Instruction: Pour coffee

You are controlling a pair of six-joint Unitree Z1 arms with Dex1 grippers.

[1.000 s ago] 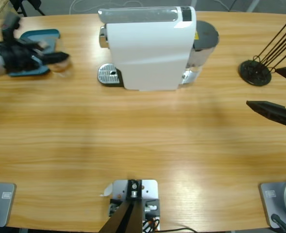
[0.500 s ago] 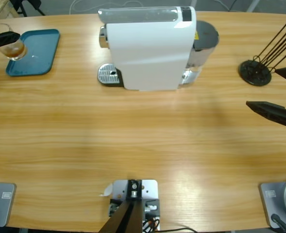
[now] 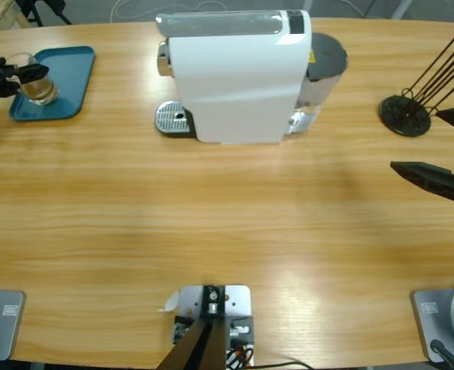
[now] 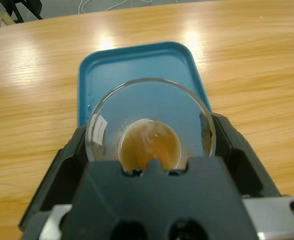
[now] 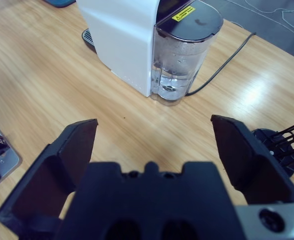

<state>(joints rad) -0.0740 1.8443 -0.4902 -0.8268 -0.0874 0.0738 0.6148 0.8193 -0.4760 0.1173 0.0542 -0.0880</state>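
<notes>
My left gripper (image 4: 149, 131) is shut on a clear glass (image 4: 103, 107), one black jaw on each side of it. A shallow layer of brown coffee (image 4: 149, 146) lies in the glass's bottom. The glass is upright over the near end of a teal tray (image 4: 137, 62); I cannot tell whether it touches the tray. In the high view the left gripper (image 3: 26, 77) holds the glass (image 3: 38, 88) at the far left, over the tray (image 3: 65, 77). My right gripper (image 3: 419, 139) stands open at the right edge, and nothing is between the jaws of the right gripper (image 5: 153, 125).
A white coffee machine (image 3: 238, 77) stands at the back middle, with a round metal drip grate (image 3: 173, 119) at its left foot and a water tank (image 5: 184, 55) on its right side. A black stand with thin rods (image 3: 405, 114) is at the back right.
My left gripper with the glass drew back from beside the tray to the far left, then shifted a little right over the tray. The right arm has not moved.
</notes>
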